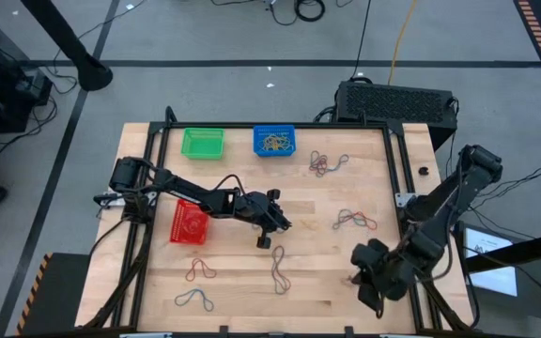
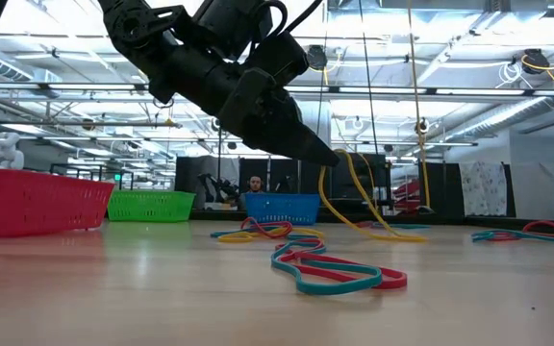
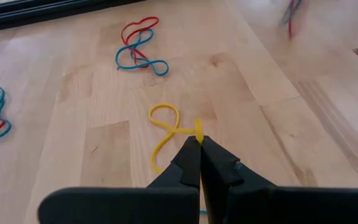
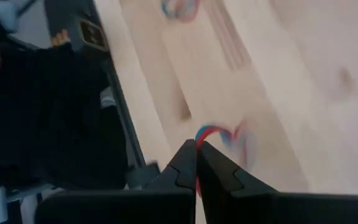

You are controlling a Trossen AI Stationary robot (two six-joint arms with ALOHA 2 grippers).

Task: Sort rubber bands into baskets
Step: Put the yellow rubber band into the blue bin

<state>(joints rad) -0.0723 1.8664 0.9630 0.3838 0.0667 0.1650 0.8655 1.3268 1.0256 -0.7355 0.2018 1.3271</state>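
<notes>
Pinched between pressed-together jaws, a yellow rubber band (image 3: 169, 134) hangs from the left gripper (image 3: 199, 142) above mid-surface, right of the red basket (image 1: 189, 223). Green basket (image 1: 202, 142) and blue basket (image 1: 274, 140) sit far — loose bands scattered around. Near right, the right gripper (image 4: 196, 147) pinches a red-and-blue band (image 4: 219, 134).

Bright overhead lighting, right wrist view blurred

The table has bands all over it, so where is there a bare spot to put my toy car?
Bare wood lies in the middle, between the left gripper and the band bunch on the right, and along the near edge right of the near band. It is crowded around the red basket and the left arm.
</notes>
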